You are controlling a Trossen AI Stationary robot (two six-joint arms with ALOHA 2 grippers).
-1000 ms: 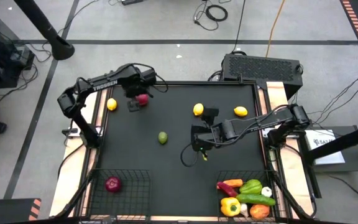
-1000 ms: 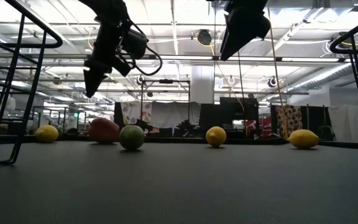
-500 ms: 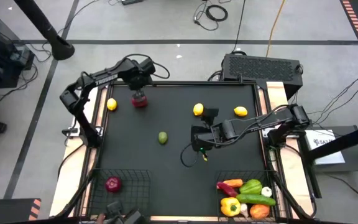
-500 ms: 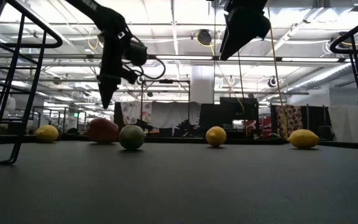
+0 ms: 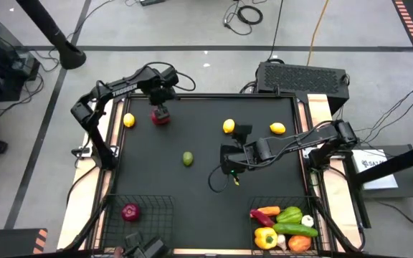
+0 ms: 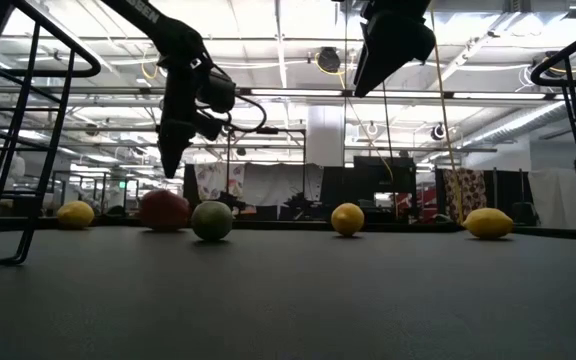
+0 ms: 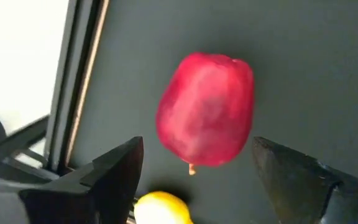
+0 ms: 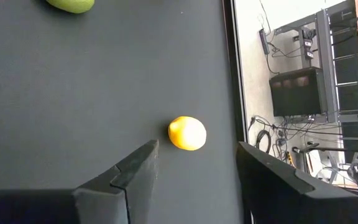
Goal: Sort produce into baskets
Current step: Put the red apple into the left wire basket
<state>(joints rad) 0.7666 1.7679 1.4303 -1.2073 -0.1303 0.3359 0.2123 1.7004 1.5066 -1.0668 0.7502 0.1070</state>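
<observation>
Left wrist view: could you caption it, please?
Open left gripper poised above the red apple on the table.

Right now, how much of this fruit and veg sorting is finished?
Well along. The right basket holds peppers and other vegetables; the left basket holds a purple onion. The open left gripper hovers over the red apple. Three lemons and a lime remain.

The black table [image 5: 206, 201] carries a red apple [image 5: 161, 118] and a lemon [image 5: 129, 120] at the upper left, two more lemons [image 5: 229, 127] [image 5: 277, 129] right of centre, and a lime [image 5: 188, 158] mid-frame. Two wire baskets [image 5: 149, 215] [image 5: 264, 203] sit at the lower left and lower right.
</observation>
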